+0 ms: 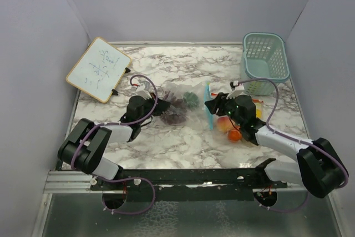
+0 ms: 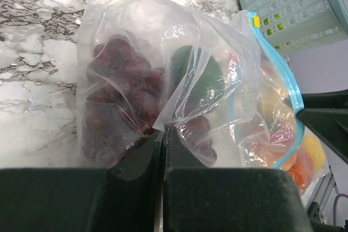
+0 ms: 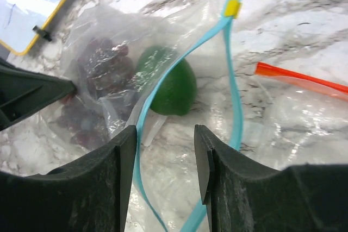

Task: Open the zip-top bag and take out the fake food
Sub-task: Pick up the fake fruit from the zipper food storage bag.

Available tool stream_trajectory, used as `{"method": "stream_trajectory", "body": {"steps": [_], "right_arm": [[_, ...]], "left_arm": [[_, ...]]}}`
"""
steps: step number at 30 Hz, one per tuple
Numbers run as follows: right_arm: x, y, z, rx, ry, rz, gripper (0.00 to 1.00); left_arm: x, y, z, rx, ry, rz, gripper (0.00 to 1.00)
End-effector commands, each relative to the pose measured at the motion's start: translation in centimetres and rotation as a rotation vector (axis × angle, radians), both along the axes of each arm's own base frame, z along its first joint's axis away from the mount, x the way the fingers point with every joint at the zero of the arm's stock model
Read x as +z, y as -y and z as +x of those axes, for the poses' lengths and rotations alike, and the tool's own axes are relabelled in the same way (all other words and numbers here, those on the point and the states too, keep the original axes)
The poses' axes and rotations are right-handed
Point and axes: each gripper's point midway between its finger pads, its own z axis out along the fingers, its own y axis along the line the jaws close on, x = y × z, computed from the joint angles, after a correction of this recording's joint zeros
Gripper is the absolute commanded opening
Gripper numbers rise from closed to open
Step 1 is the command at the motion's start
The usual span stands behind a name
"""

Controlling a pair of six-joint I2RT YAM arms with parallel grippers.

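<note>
The clear zip-top bag [image 1: 178, 99] lies mid-table with its blue zip edge [image 1: 208, 106] toward the right arm. Dark purple grapes [image 2: 119, 91] and a green ball [image 2: 196, 77] are inside. My left gripper [image 2: 163, 131] is shut on a fold of the bag's closed end. My right gripper [image 3: 165, 134] is open at the bag's mouth, with the blue zip track [image 3: 231, 85] looping between its jaws; the yellow slider [image 3: 232, 7] is at the far end. The green ball [image 3: 168, 85] lies just inside. Peach, yellow and red-orange fruits [image 1: 227, 126] lie under the right arm.
A teal basket [image 1: 265, 62] stands at the back right. A yellow-framed whiteboard [image 1: 99, 69] lies at the back left. A red-orange zip strip on more clear plastic [image 3: 302, 82] lies to the right of the bag's mouth. Grey walls enclose the table.
</note>
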Motion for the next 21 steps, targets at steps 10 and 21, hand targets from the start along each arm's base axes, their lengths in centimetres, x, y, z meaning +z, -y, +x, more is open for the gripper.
{"method": "stream_trajectory", "body": {"steps": [10, 21], "right_arm": [[-2.9, 4.8, 2.5, -0.149, -0.125, -0.024, 0.05], [-2.7, -1.2, 3.5, 0.117, -0.13, 0.135, 0.02]], "left_arm": [[0.7, 1.0, 0.5, -0.036, 0.026, -0.034, 0.0], [0.6, 0.8, 0.1, -0.043, 0.027, -0.024, 0.0]]}}
